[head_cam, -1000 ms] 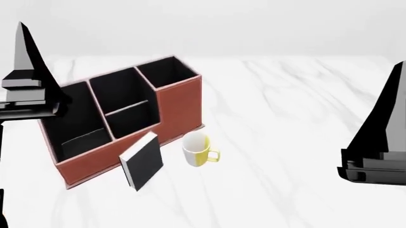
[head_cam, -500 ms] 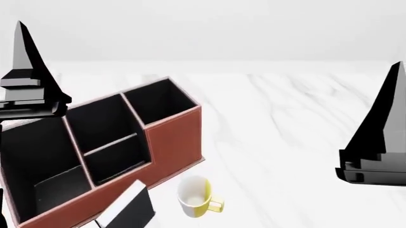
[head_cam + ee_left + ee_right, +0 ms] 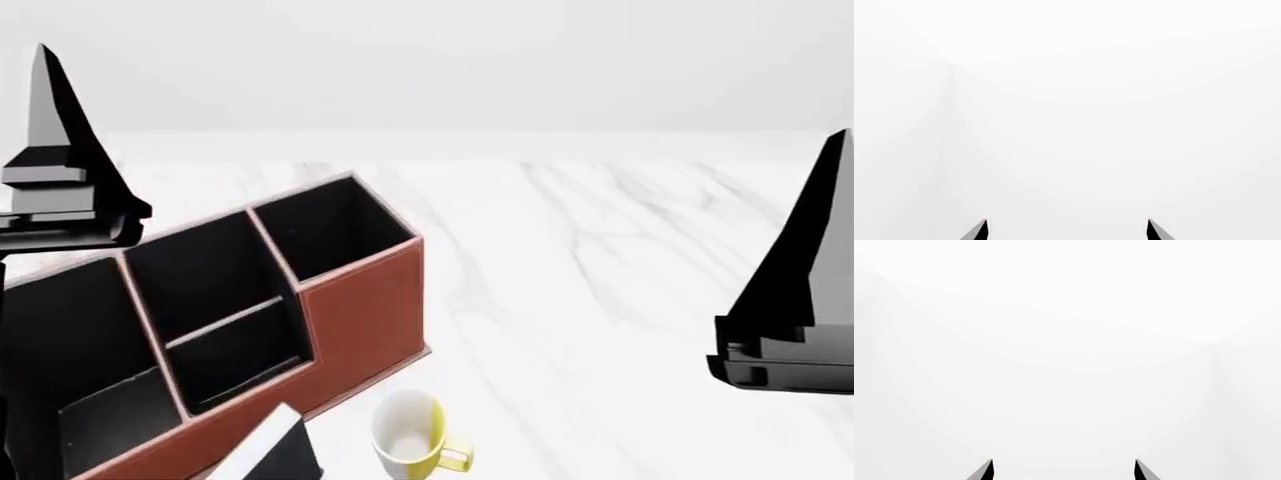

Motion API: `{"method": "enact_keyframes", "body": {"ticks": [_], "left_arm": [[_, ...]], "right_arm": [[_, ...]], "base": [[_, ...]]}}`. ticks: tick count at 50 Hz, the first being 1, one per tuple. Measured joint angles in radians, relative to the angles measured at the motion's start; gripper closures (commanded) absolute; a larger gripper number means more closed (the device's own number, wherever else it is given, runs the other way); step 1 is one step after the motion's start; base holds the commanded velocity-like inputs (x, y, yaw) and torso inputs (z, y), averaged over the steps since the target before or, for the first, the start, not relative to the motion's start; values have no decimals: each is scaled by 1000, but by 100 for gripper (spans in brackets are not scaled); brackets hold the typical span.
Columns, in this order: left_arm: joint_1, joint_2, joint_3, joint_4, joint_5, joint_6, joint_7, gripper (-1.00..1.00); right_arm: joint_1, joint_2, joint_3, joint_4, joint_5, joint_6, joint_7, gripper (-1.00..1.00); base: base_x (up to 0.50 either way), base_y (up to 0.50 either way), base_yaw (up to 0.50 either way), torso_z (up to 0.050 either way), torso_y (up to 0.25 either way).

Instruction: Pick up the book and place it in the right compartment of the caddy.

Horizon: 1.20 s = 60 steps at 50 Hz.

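Left gripper [image 3: 1066, 231]: two black fingertips set wide apart in the left wrist view, nothing between them, facing only blank white wall. In the head view it stands raised at the left edge, above the low end of the caddy, touching nothing.

Right gripper [image 3: 1063, 471]: fingertips likewise spread wide and empty in the right wrist view, against plain white. In the head view it hangs at the right edge, well apart from every object.

Table [image 3: 627, 300]: white marble-look top with faint grey veining; pale, featureless wall behind.

Caddy [image 3: 367, 310]: red-brown outside with pale edges, black inside, standing at an angle on the table's left half. Three sections, with only the right one standing taller.

Right compartment [image 3: 327, 230]: tallest, squarish end section; black interior, no contents visible.

Middle section: split by a crosswise divider; no contents visible.

Book [image 3: 274, 455]: dark cover, white page edges, at the lower frame edge in front of the caddy, partly cut off; outside every compartment.

Mug [image 3: 414, 435]: yellow outside, white inside, just right of the book, near the caddy's front corner.
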Motion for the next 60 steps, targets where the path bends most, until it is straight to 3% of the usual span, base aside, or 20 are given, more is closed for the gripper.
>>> {"method": "enact_keyframes", "body": {"ticks": [31, 48, 60], "left_arm": [[-7, -21, 19, -5, -17, 9, -17, -100], [-69, -72, 19, -70, -329, -65, -12, -100], [-25, -130, 22, -97, -500, -104, 40, -100]], "right_arm": [[141, 1, -150, 0, -17, -9, 14, -100], [214, 4, -229, 0, -23, -12, 16, -100], [277, 7, -292, 0, -25, -15, 20, -100]], "base": [[38, 0, 0, 0, 0], [0, 0, 0, 0, 0], [0, 0, 0, 0, 0]]}}
